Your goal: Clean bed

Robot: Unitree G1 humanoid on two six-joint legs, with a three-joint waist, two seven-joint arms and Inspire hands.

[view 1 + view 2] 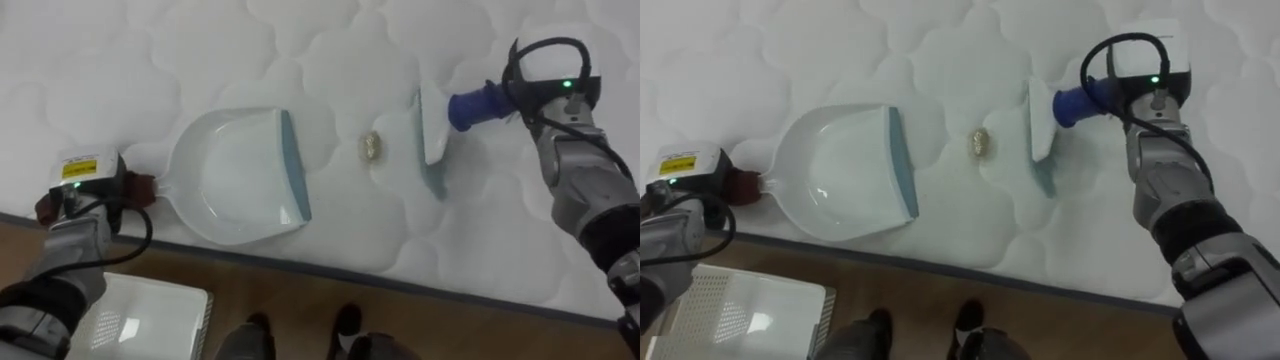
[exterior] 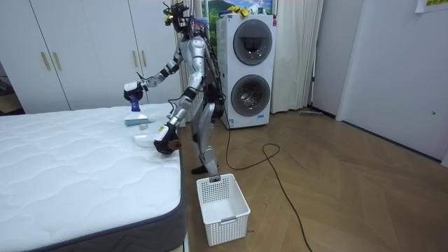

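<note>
A white dustpan [image 1: 235, 175] with a grey-blue lip lies flat on the white quilted mattress [image 1: 300, 40], near its front edge. My left hand [image 1: 70, 195] is shut on its dark red handle [image 1: 140, 187]. A small golden crumpled scrap [image 1: 371, 147] lies on the mattress just right of the pan's lip. To the right of the scrap, the brush [image 1: 432, 130] stands with its white head on the mattress. My right hand [image 1: 550, 100] is shut on its blue handle [image 1: 478, 105]. In the room view I stand at the bed's side, both arms out over it.
A white slatted basket [image 1: 150, 315] stands on the wooden floor by my left foot, below the mattress edge. Behind me are two stacked washing machines [image 2: 248, 70], and white wardrobe doors [image 2: 91, 49] beyond the bed.
</note>
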